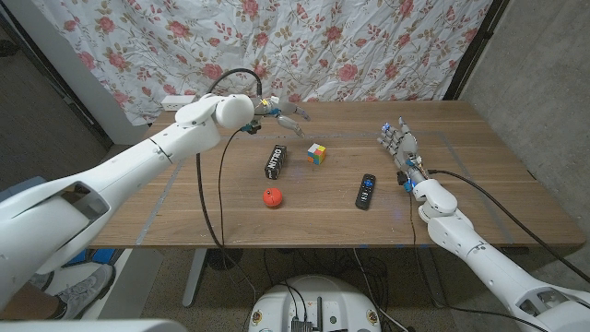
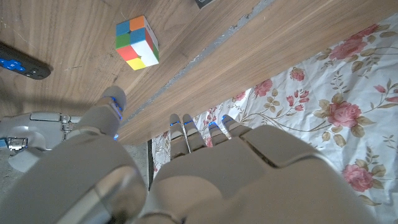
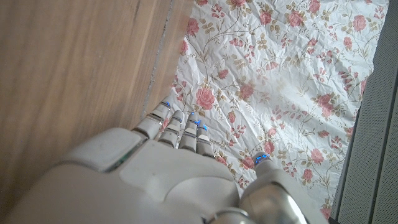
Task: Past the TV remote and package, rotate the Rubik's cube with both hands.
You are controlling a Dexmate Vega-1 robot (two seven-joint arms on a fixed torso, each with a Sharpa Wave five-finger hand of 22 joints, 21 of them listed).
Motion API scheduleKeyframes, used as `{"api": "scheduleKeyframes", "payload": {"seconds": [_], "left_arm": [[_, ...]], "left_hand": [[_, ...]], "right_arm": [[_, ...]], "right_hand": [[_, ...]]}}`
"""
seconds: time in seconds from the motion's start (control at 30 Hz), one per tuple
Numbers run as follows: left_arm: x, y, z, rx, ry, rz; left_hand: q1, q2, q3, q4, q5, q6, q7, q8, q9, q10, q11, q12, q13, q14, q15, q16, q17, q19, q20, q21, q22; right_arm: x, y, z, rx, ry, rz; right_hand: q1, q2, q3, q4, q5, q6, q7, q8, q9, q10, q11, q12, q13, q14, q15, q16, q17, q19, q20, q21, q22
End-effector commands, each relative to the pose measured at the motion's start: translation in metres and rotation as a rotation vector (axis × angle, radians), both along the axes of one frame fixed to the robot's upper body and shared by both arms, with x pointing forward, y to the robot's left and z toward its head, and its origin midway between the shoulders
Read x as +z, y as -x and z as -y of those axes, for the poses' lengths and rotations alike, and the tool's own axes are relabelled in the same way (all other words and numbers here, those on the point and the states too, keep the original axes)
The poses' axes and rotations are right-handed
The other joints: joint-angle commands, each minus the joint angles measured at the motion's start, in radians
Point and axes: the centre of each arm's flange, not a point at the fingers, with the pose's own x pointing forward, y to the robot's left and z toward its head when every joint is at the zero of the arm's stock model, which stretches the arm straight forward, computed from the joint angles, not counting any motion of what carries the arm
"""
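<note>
- The left arm point(image 1: 138, 157) reaches in from the near left across the wooden table point(image 1: 184, 217) toward its far side.
- The left hand point(image 1: 281, 114) hovers near the far edge, just beyond the package and left of the cube; it holds nothing, its fingers point(image 2: 181, 127) apart and pointing to the right.
- A white power strip point(image 1: 175, 100) lies at the far left edge of the table.
- A red ball point(image 1: 271, 196) sits nearer the robot, near of the package and apart from it.
- The black package point(image 1: 276, 160) lies at mid-table, just left of the cube, with a gap between the 2.
- The Rubik's cube point(image 1: 317, 153) rests on the table about mid-width, toward the far half, touched by neither hand; in the left wrist view point(image 2: 137, 42) it shows blue, orange, green, red, yellow and white squares.
- The TV remote point(image 1: 366, 191) lies to the near right of the cube, well apart from it, its length running near to far.
- The right hand point(image 1: 400, 144) stands at the right of the table, well right of the cube, holding nothing, its fingers point(image 3: 163, 118) extended and slightly apart, pointing toward the cloth.
</note>
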Motion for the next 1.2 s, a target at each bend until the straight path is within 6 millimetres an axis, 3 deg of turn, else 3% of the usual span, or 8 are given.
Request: {"api": "scheduleKeyframes", "payload": {"seconds": [0.03,0.63,1.2], "left_arm": [[0.003,-0.009,0.026,0.021,-0.134,0.049],[-0.017,-0.019,0.063,0.067,-0.3,0.049],[-0.036,-0.03,0.077,0.114,-0.323,0.078]], "left_hand": [[0.018,-0.006,-0.003,0.001,0.004,0.014,0.0,0.007,0.002,0.013,0.005,0.003,0.003,-0.006,-0.01,0.002,0.005,-0.005,-0.001,0.005,0.003],[0.058,-0.038,-0.018,0.004,0.0,-0.069,0.01,-0.018,0.002,-0.037,0.027,-0.015,0.003,-0.054,0.001,-0.005,0.005,-0.07,0.01,-0.002,0.004],[0.083,-0.044,-0.025,0.006,0.001,-0.092,0.017,-0.016,0.001,-0.011,0.031,0.0,0.003,-0.027,-0.009,0.006,0.004,-0.04,0.019,0.015,0.003]], "right_arm": [[0.001,0.005,0.004,-0.024,0.011,0.005],[-0.007,0.004,0.005,-0.018,-0.004,-0.021],[-0.01,0.001,0.003,-0.009,-0.005,-0.039]], "right_hand": [[0.01,0.004,-0.001,-0.007,0.005,0.003,0.0,0.004,0.002,0.007,-0.002,0.004,0.003,0.007,-0.003,0.001,-0.001,0.002,-0.009,0.001,0.003],[0.011,0.006,0.0,-0.009,0.005,0.006,-0.008,0.003,0.002,0.007,-0.007,0.001,0.003,0.006,0.012,-0.001,-0.007,0.008,0.008,0.004,0.003],[0.01,0.007,0.0,-0.01,0.004,0.01,-0.019,0.003,0.002,0.009,-0.007,0.0,0.003,0.009,0.017,-0.001,-0.01,0.01,0.013,0.004,0.003]]}}
